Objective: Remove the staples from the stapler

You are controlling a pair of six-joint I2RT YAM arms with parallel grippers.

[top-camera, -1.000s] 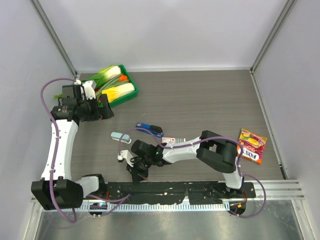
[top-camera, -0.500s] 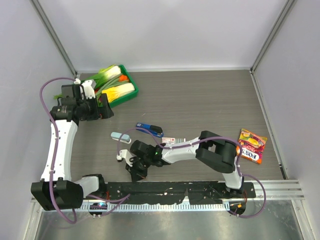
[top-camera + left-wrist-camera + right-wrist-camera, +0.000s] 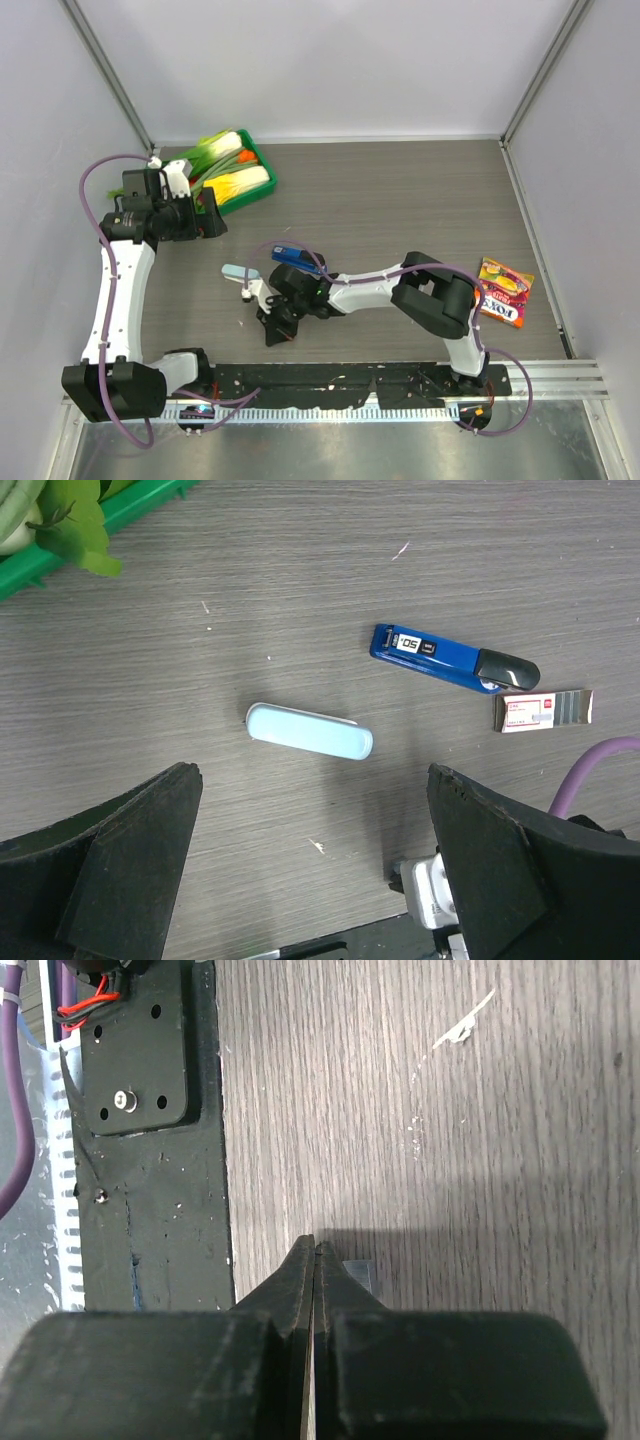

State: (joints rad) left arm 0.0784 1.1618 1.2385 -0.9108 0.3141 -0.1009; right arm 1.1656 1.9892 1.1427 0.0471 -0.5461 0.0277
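The left arm (image 3: 115, 290) rises from its base up the left side and bends inward at the wrist. The left gripper (image 3: 208, 218) has its jaws spread wide, and the two dark fingers (image 3: 120, 870) stand far apart at the lower corners of the left wrist view. The right arm (image 3: 435, 300) folds at the elbow above its base and stretches its forearm leftward. The right gripper (image 3: 275, 335) angles down toward the near edge, its fingers (image 3: 285, 1285) pressed flat together with nothing visible between them.
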